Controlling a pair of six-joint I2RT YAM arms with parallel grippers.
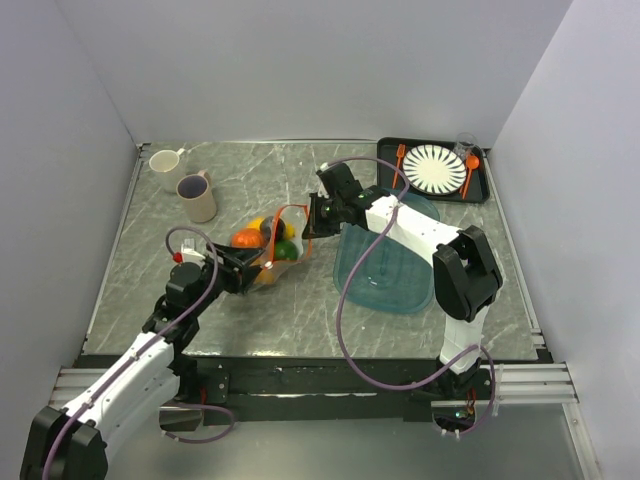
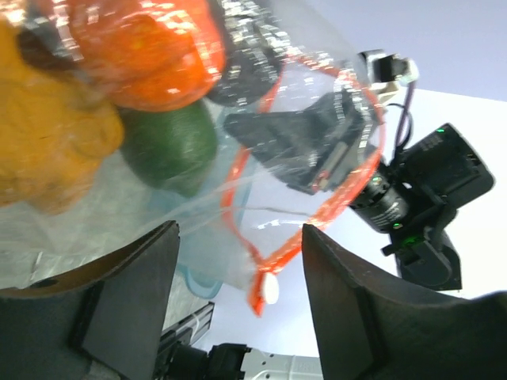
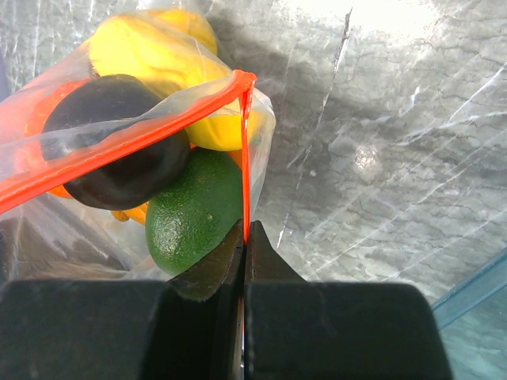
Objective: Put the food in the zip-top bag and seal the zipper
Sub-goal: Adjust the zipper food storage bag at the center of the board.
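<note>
The clear zip-top bag point(image 1: 272, 245) lies mid-table with the food inside: an orange fruit point(image 1: 247, 238), a yellow one point(image 1: 258, 224) and a green one point(image 1: 286, 250). In the right wrist view I see the green fruit point(image 3: 194, 210), a dark purple piece point(image 3: 119, 170) and a yellow piece point(image 3: 158, 55) behind the orange-red zipper point(image 3: 119, 141). My right gripper point(image 3: 244, 229) is shut on the zipper at the bag's far corner point(image 1: 308, 228). My left gripper point(image 2: 240, 229) is open at the bag's near end point(image 1: 258, 272). The zipper's white-tabbed end point(image 2: 268, 289) hangs between its fingers, untouched.
A translucent teal tray point(image 1: 385, 270) lies right of the bag, under the right arm. Two mugs point(image 1: 197, 197) point(image 1: 165, 165) stand at the back left. A black tray point(image 1: 482, 190) at the back right holds a striped plate point(image 1: 435, 168), orange cutlery and a clear glass point(image 1: 465, 148).
</note>
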